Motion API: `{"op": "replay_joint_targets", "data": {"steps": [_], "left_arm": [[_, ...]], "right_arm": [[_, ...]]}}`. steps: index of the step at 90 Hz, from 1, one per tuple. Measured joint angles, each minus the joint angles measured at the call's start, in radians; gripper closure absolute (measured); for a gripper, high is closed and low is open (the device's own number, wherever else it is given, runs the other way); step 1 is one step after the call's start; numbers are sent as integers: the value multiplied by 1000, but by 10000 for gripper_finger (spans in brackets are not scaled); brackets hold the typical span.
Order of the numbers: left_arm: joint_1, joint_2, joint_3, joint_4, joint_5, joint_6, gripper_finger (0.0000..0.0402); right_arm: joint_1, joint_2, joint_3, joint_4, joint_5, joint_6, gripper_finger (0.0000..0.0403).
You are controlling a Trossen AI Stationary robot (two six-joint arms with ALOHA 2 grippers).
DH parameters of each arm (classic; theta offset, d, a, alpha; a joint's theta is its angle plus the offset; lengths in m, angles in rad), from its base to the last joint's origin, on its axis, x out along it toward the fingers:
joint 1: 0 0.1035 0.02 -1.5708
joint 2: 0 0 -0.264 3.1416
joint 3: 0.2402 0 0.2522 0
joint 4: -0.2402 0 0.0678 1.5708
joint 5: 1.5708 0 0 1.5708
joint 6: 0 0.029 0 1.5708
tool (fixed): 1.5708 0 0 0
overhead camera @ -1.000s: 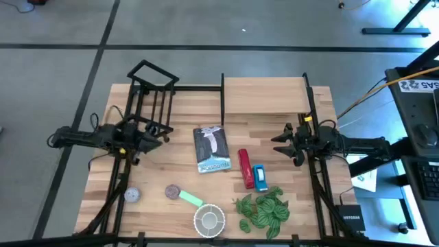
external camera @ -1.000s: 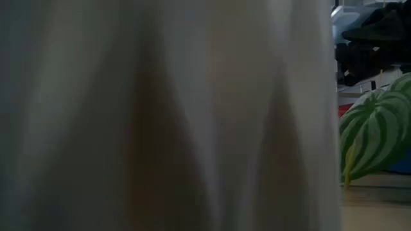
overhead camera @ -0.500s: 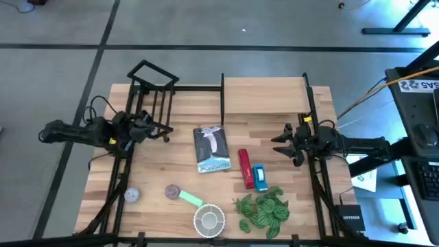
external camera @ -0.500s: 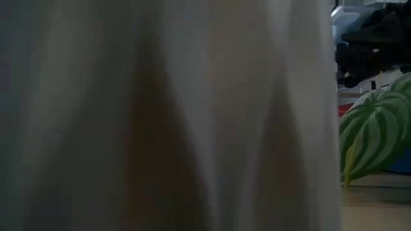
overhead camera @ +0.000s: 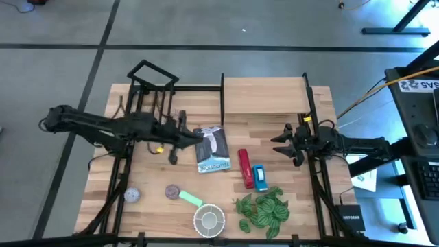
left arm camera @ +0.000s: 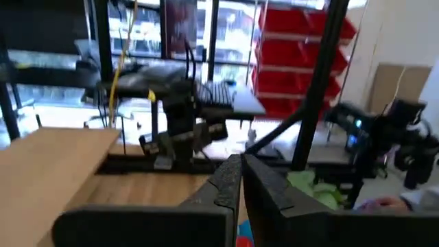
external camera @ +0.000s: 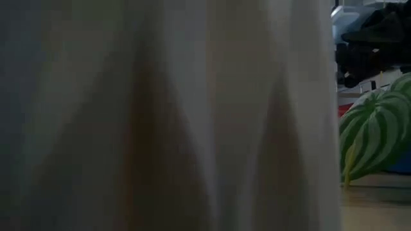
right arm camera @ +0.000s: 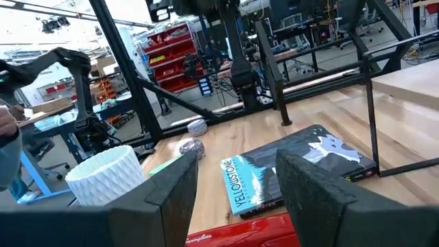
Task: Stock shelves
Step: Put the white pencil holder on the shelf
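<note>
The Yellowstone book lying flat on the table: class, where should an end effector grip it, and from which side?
The book lies flat, so its faces offer no hold. Probably pinch a long edge, the thin spine, from the left end effector beside it, tipping it up first.

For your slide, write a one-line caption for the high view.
Left gripper reaches toward the book below the black rack and wooden shelf board; right gripper waits, fingers open.
</note>
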Motion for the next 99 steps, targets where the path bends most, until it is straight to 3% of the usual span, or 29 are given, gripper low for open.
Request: {"op": "replay_joint_targets", "data": {"steps": [14, 30, 50, 64, 80, 99], "left_arm": [[0, 82, 1, -4, 0, -100, 402], [-64, 132, 4, -18, -5, -44, 395], [-220, 223, 173, -354, -110, -45, 321], [-299, 301, 306, -567, -116, -117, 262], [-370, 349, 328, -598, -116, -266, 219], [-427, 470, 328, -577, -116, -465, 203]], "right_arm": [[0, 0, 0, 0, 0, 0, 221], [0, 0, 0, 0, 0, 0, 221], [0, 0, 0, 0, 0, 0, 221], [0, 0, 0, 0, 0, 0, 221], [0, 0, 0, 0, 0, 0, 221], [0, 0, 0, 0, 0, 0, 221]]}}
